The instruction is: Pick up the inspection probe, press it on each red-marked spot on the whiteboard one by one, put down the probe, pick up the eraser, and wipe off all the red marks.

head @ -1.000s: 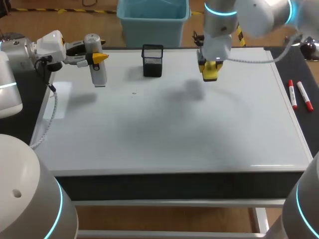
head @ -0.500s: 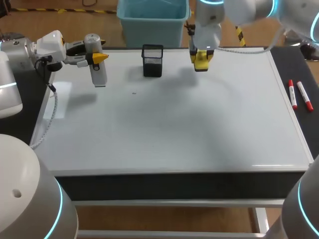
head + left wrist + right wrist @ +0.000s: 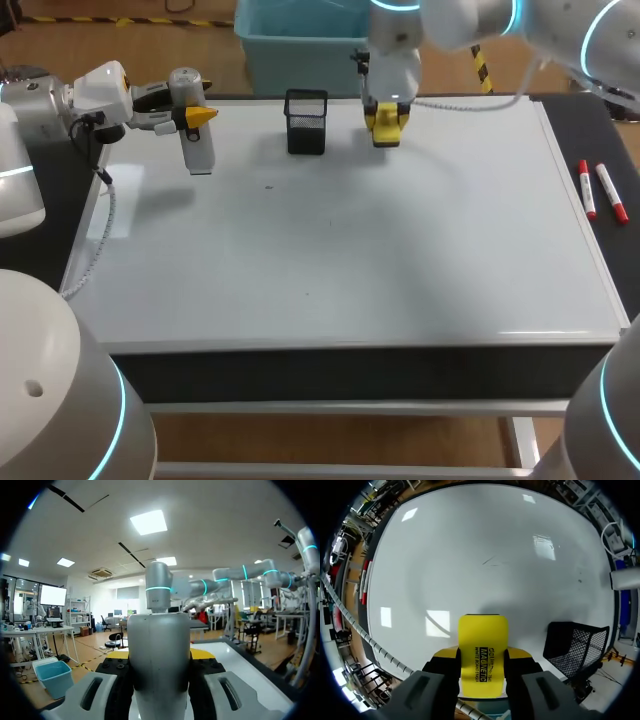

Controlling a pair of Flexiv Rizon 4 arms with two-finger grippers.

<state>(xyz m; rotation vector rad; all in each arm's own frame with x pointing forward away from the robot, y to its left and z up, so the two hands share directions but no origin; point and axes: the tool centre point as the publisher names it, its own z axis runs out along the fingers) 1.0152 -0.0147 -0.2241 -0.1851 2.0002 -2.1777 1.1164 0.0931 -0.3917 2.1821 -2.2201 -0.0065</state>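
The whiteboard [image 3: 350,260] covers most of the table, with a dark strip left bare along its right edge. Our right arm [image 3: 450,25] comes in over the far right corner and reaches toward the middle of the far edge. Our left arm [image 3: 60,100] lies level beside the far left corner, and a white cable [image 3: 100,230] from it hangs along the board's left edge.

A black mesh holder [image 3: 306,121] stands upright at the far edge, a little left of its middle.

Our left gripper [image 3: 195,115] points inward over the far left corner and pinches the inspection probe [image 3: 196,145] from two sides, a yellow tip on each flank. The probe is a pale grey cylinder that hangs upright from the fingers, its lower end over the board near that corner. It does not touch the surface.

Our right gripper [image 3: 386,125] points down at the far edge, just right of the mesh holder, and its fingers are clamped on the yellow eraser [image 3: 386,132], one on each long side. In the right wrist view the eraser sticks out ahead of the fingers, with the mesh holder beside it. It is held clear of the board.

Two red markers [image 3: 587,190] lie side by side on the dark strip by the right edge, nearer the far corner.

A small dark mark [image 3: 269,185] sits on the board, nearer us than the mesh holder.
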